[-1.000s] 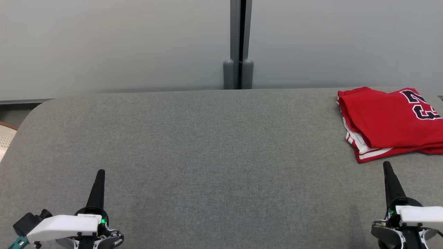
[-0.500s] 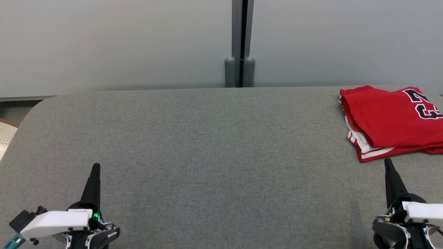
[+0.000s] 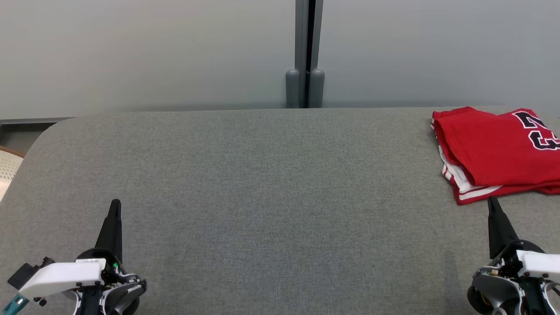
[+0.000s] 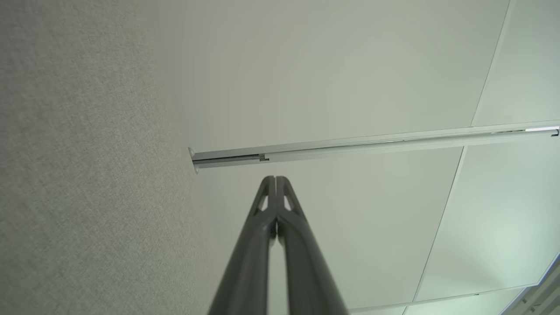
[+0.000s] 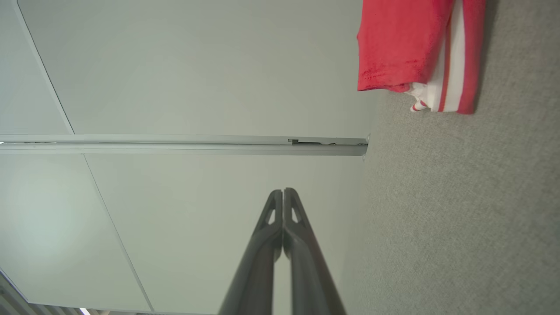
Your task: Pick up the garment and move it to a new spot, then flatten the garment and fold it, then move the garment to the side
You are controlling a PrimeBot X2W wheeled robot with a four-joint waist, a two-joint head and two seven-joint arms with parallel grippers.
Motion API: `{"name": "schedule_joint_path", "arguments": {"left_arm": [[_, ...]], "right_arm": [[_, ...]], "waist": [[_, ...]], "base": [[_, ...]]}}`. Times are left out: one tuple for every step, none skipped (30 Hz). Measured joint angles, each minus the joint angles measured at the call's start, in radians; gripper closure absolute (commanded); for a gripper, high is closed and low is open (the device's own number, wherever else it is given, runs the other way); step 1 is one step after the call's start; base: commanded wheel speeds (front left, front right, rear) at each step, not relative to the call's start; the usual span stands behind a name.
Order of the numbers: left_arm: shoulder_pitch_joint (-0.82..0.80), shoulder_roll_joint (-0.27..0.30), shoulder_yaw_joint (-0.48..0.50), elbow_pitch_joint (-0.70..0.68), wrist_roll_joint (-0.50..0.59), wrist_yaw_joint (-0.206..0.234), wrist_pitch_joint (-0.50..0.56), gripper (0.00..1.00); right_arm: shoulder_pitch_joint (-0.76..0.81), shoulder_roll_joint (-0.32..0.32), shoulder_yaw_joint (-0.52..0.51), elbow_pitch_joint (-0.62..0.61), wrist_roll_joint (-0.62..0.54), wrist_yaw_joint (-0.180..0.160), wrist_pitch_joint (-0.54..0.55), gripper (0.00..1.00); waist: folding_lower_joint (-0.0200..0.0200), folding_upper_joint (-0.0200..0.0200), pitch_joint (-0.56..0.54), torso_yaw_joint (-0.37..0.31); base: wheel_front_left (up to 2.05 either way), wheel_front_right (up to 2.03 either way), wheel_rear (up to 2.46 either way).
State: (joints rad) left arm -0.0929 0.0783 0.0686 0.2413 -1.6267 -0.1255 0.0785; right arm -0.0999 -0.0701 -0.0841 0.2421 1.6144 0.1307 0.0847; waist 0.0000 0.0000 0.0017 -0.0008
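Currently, garment: a red garment [image 3: 494, 153] with white stripes and dark numerals is found folded at the far right of the table, its right part cut off by the head view's edge.
Left gripper: the left gripper [image 3: 115, 204] is seen at the near left over the table, fingers pressed together, nothing grasped.
Right gripper: the right gripper [image 3: 491, 201] is seen at the near right, fingers pressed together, nothing grasped; its tip is held in the air above the table, clear of the garment.
Surface: a table [image 3: 262, 175] covered in grey fabric, with a rounded far-left corner, is noted.
Room: pale wall panels [image 3: 144, 52] are set behind the table, joined by a grey post [image 3: 305, 52]; a pale perforated object [image 3: 6, 170] is partly seen at the left edge.
Change: the whole head view is shifted slightly against one second ago, so camera motion is indicated; the garment is found folded in the same place, and both grippers are kept closed.
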Motion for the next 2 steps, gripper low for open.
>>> {"name": "schedule_joint_path", "arguments": {"left_arm": [[-0.002,0.0,0.001,0.001,-0.006,-0.002,0.001,1.0],[-0.004,0.0,0.003,0.002,-0.011,-0.003,0.002,1.0]], "right_arm": [[-0.001,0.0,-0.001,0.001,0.008,0.0,0.004,1.0],[-0.002,0.0,-0.002,0.001,0.014,0.0,0.005,1.0]], "waist": [[0.0,0.0,0.001,0.0],[0.0,0.0,0.001,0.001]], "base": [[0.0,0.0,0.0],[0.0,0.0,0.0]]}}
